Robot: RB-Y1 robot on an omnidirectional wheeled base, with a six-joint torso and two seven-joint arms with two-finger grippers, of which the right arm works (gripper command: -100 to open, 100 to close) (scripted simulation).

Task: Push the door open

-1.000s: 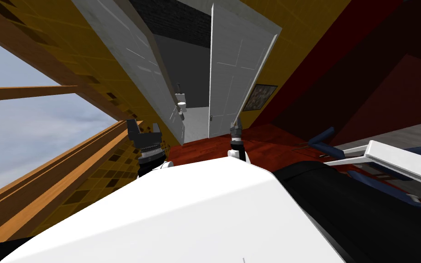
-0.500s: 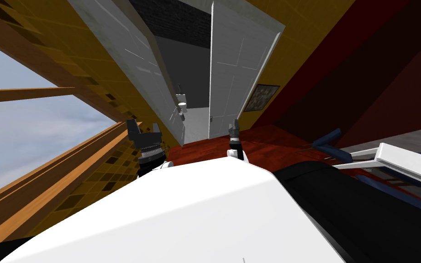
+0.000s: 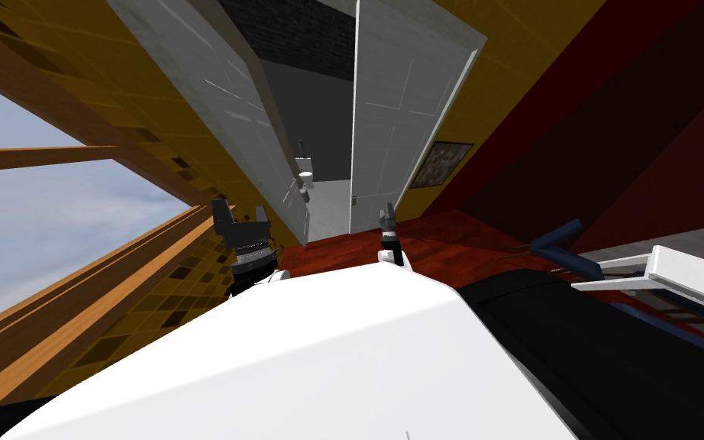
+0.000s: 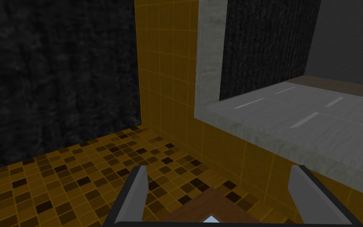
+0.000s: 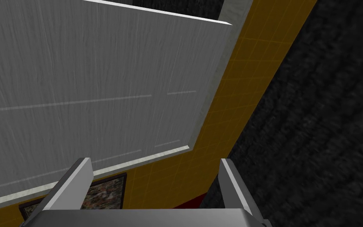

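Fingers (image 5: 76,177) of the right gripper (image 5: 154,165) stand spread apart with nothing between them. Straight ahead of their tips is the white panelled door (image 5: 98,79), whose flat face spans most of what lies beyond them. I cannot tell whether a tip touches it. Just past the door's edge, close behind one finger, a dark-framed picture (image 5: 98,193) hangs on the yellow tiled wall (image 5: 224,98). Farther off to the other finger's side is a dark rough-textured plane (image 5: 318,118).

In the head view the door is swung partly open. An opening between it and a second white panelled slab (image 3: 213,92) shows a grey room with a small white fixture (image 3: 305,176) far ahead of the fingers.

The left gripper (image 4: 219,169) is held up well apart from the right one, its fingers (image 4: 135,193) also wide apart and empty. Beyond them are yellow-and-brown mosaic tiles (image 4: 78,173) and a grey-white frame (image 4: 208,59). Outward on that side is a window (image 3: 37,206) with wooden bars (image 3: 37,156). A red floor (image 3: 450,248) lies below the right gripper, and a blue and white piece of furniture (image 3: 648,267) stands far out to its right.
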